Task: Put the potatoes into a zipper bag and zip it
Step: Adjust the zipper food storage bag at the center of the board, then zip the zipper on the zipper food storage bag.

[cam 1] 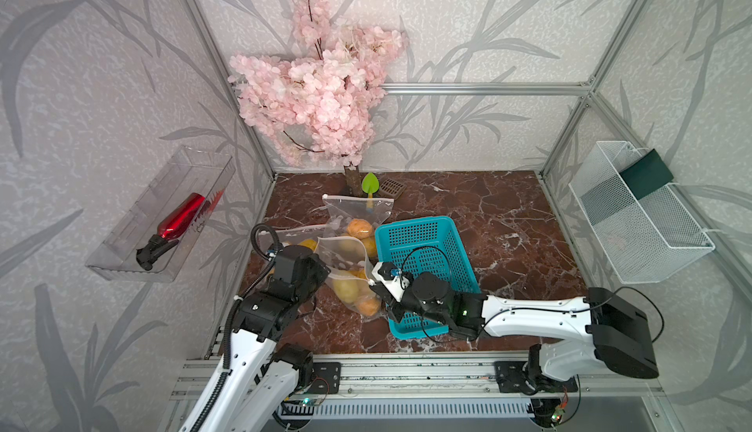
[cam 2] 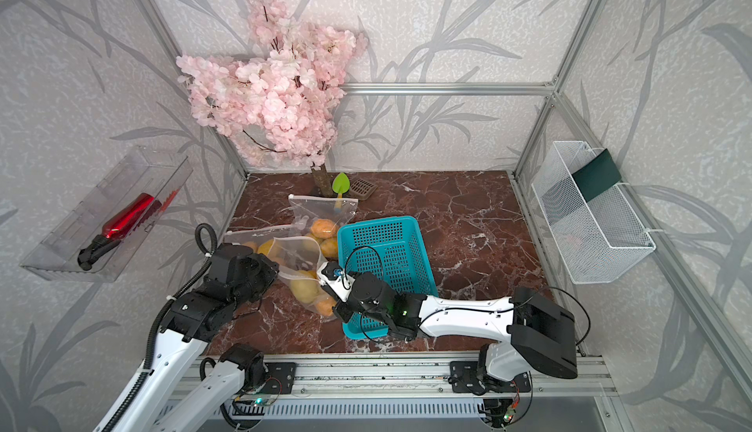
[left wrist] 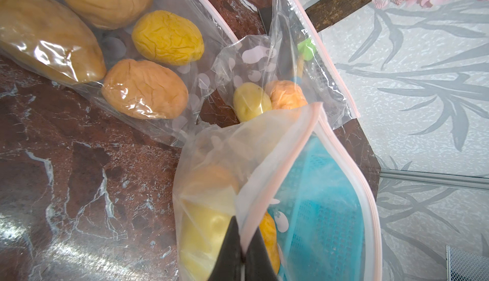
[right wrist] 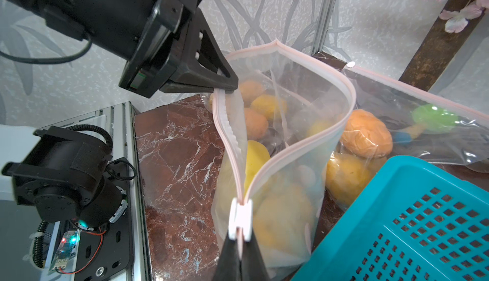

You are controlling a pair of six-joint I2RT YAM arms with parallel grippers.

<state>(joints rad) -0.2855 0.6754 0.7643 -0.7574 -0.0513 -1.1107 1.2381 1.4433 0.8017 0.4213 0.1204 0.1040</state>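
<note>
Jaws pinch one bag (right wrist: 291, 94): left gripper (right wrist: 229, 88) at its rim, right gripper (right wrist: 239, 242) by the slider (right wrist: 240, 217). Two more bags (cam 1: 360, 206) hold potatoes (left wrist: 144, 89); one basket (right wrist: 402, 162).

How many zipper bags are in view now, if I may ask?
3. The held bag is stretched between the left gripper and right gripper; the flat bag lies to its left; the back bag lies near the tree trunk. None seems hidden.

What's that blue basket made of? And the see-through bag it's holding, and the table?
The blue basket looks like hard, shiny plastic, moulded with rows of holes. The see-through bag is thin plastic film, glossy; it crinkles and the potatoes show through. The table is polished red-brown with white veins: marble or a look-alike, unclear.
</note>
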